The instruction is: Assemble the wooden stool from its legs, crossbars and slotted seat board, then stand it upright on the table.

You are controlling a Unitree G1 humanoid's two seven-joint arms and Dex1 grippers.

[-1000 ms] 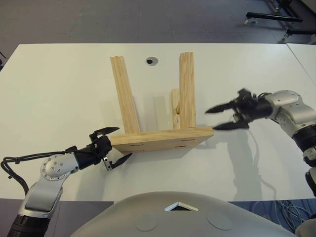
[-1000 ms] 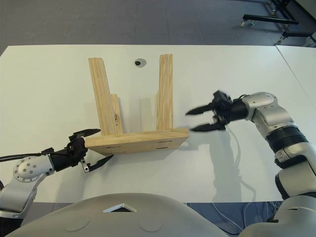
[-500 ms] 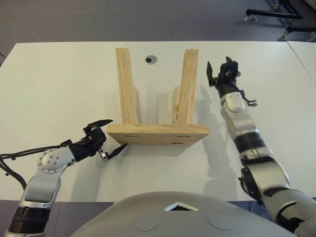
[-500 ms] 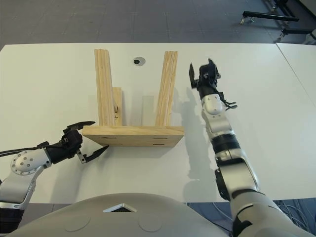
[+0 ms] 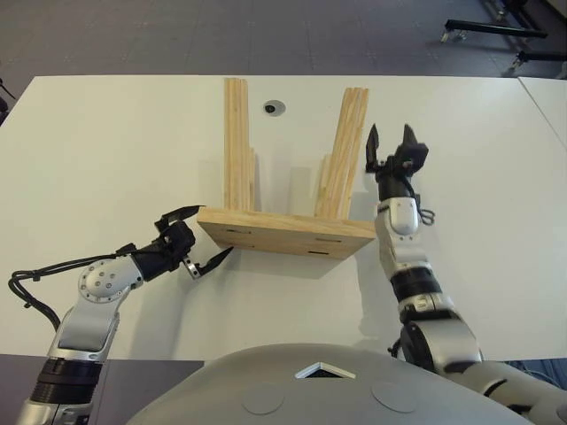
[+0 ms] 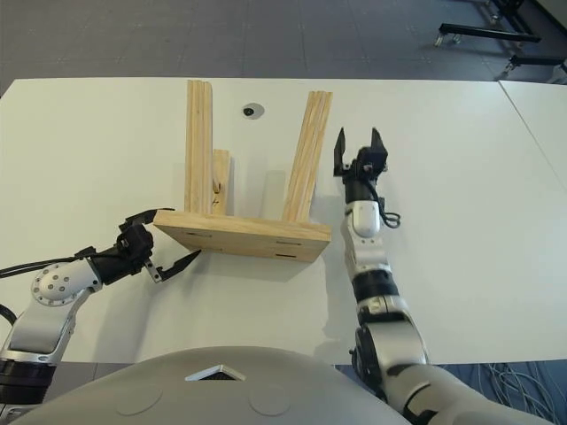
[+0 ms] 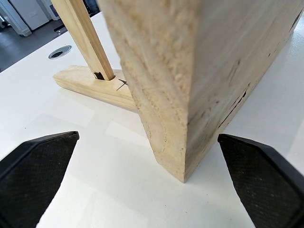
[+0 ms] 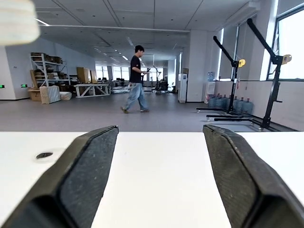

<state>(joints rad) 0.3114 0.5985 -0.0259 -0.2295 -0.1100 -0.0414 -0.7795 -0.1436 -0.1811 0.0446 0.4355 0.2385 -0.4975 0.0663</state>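
The wooden stool lies on its side on the white table. Its seat board [image 5: 283, 233] stands on edge toward me, and two legs [image 5: 236, 142] [image 5: 344, 150] stretch away from it. A short crossbar [image 6: 219, 181] sits between the legs, low by the table. My left gripper [image 5: 193, 241] is open around the board's left end [image 7: 204, 71], one finger [image 7: 38, 171] on each side, not touching the wood. My right gripper [image 5: 390, 146] is open and holds nothing. It points away from me, just right of the right leg, with its fingers [image 8: 80, 180] over bare table.
A round cable hole [image 5: 272, 108] is set in the table between the leg tops. The table's far edge [image 5: 283, 77] runs just behind it. Bare tabletop lies to the left and right of the stool.
The stool has swung clockwise, its leg tops shifting right. My right arm left the board's right end, turned to point away beside the right leg, then drew slightly back. My left gripper rose slightly.
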